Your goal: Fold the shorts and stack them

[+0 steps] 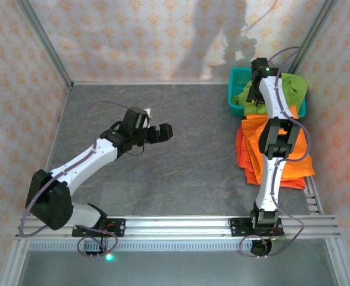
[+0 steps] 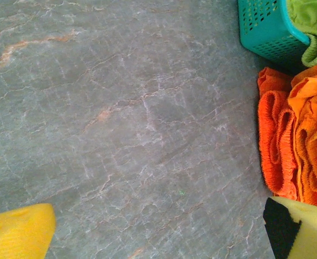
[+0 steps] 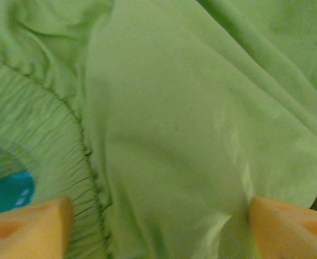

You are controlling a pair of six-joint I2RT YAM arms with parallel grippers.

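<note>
While lime-green shorts (image 1: pixel 291 86) fill teal basket (image 1: pixel 234 80) — orange shorts (image 1: pixel 249 156) heaped beside.

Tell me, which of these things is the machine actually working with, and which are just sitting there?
Part of the job:
- orange shorts, in a heap
- green shorts, spilling over the rim of the teal basket

Just lying about:
- teal basket, which only holds the cloth
- grey table
</note>
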